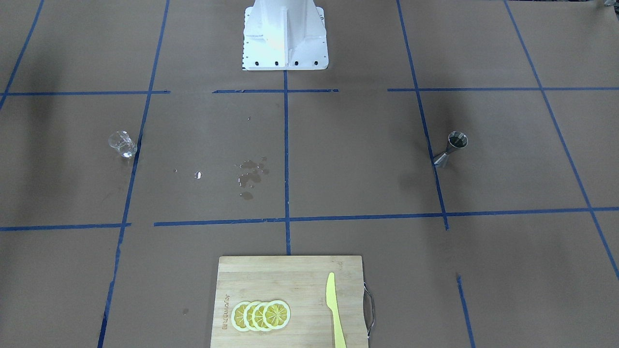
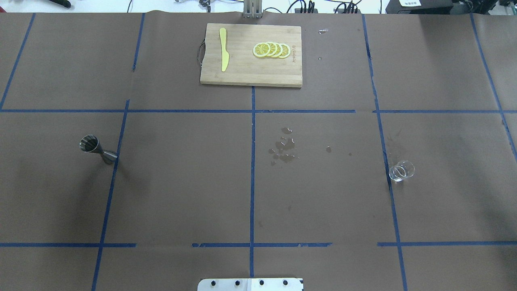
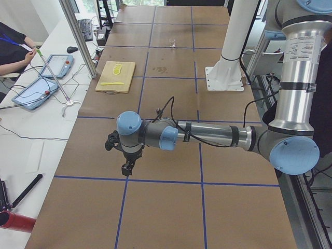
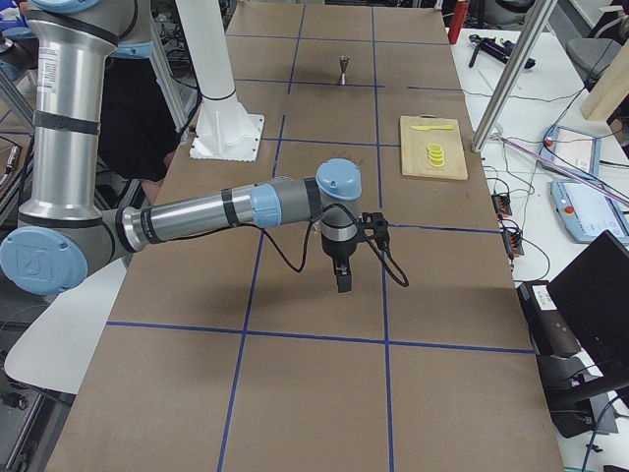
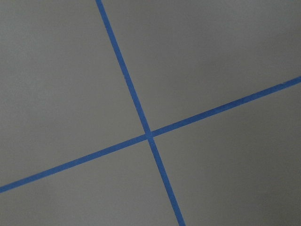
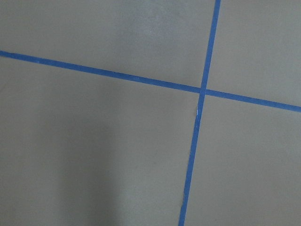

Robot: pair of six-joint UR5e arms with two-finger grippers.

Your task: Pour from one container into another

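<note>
Your metal jigger (image 2: 97, 148) stands on the robot's left side of the tabletop (image 2: 181, 194), base just beside a blue tape line. The glass (image 2: 401, 170) sits well apart on the right side. There are wet drops (image 2: 284, 147) between them. The left gripper (image 3: 126, 168) and right gripper (image 4: 342, 280) hang over bare paper near the table ends, holding nothing. Can't tell how wide either pair of jaws stands.

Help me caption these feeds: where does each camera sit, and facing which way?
Front-facing: across the table, facing the robot; base at top.
Overhead: behind the robot, facing forward; base edge only.
Exterior left: table end at robot's left; left arm, left gripper.
Exterior right: opposite end; right arm, right gripper.
Left wrist: down on a tape crossing; no body.
Right wrist: same, another crossing.
Shared: first two show jigger, glass, cutting board.
</note>
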